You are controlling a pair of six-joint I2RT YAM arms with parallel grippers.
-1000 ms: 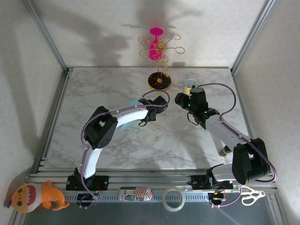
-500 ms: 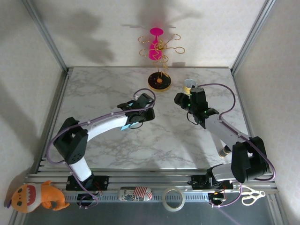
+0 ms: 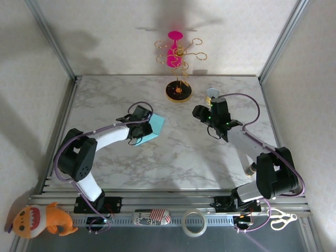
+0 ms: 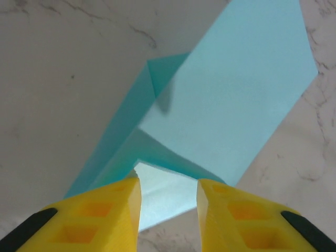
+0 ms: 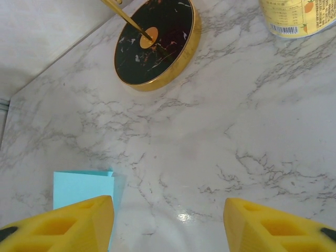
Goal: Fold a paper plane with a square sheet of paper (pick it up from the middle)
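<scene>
My left hand point(image 3: 143, 127) sits low over the desk point(image 3: 105, 100), left of the frame's middle in the top view. Its yellow fingers point(image 4: 105, 210) are parted and clamp nothing. The square sheet of paper point(image 3: 155, 127) lies on the marble right at my fingertips, with one flap folded over. In the left wrist view its near corner sits in the gap between my fingers, and the rest spreads toward the upper right. My right hand point(image 3: 200, 112), right of centre, is released and empty, well apart from the paper.
</scene>
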